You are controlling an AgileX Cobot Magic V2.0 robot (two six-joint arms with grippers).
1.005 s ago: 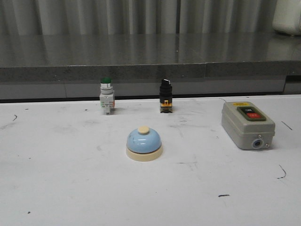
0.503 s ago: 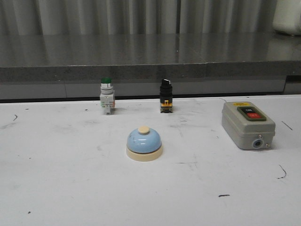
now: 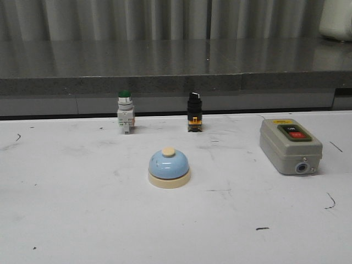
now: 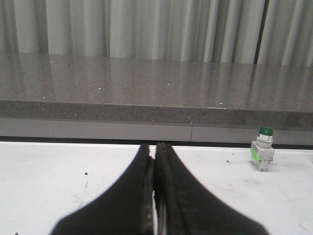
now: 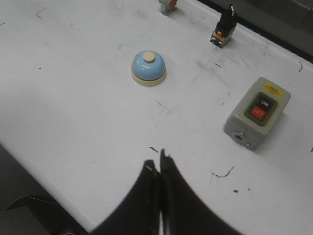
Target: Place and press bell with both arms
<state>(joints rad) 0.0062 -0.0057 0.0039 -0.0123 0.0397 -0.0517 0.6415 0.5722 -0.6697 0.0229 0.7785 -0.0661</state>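
The light-blue bell (image 3: pixel 169 168) with cream base and cream button stands upright on the white table, near its middle. It also shows in the right wrist view (image 5: pixel 148 68). Neither arm appears in the front view. My left gripper (image 4: pixel 155 148) is shut and empty, high over the table; the bell is out of its view. My right gripper (image 5: pixel 158 162) is shut and empty, high above the table's near part, well short of the bell.
A green-capped push button (image 3: pixel 125 111) and a black selector switch (image 3: pixel 193 111) stand at the table's back edge. A grey switch box (image 3: pixel 289 146) with red button lies at the right. A grey ledge (image 3: pixel 165 60) runs behind the table.
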